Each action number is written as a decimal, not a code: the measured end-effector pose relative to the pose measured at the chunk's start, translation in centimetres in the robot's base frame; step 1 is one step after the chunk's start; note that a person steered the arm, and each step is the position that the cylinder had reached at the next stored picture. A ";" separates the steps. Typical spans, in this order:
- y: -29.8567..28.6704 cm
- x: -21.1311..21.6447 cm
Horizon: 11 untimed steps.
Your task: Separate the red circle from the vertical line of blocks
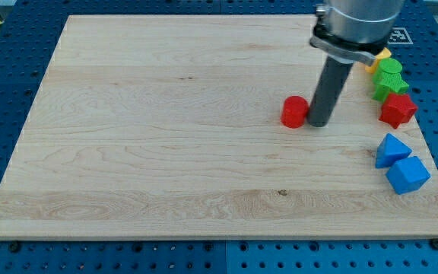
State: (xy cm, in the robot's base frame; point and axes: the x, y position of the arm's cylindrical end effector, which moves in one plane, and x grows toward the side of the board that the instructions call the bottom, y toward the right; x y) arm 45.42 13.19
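The red circle lies on the wooden board, right of centre. My tip stands just to its right, touching or almost touching it. Near the board's right edge a line of blocks runs from top to bottom: a yellow block partly hidden behind the arm, a green block, a second green block, a red star-like block, a blue triangle and a blue cube-like block. The red circle sits well to the left of this line.
The board lies on a blue perforated table. The arm's grey body comes down from the view's top right and covers part of the yellow block.
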 end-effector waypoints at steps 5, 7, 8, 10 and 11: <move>6.7 0.0; 10.7 0.8; 11.5 2.3; 16.0 4.3; 18.9 4.2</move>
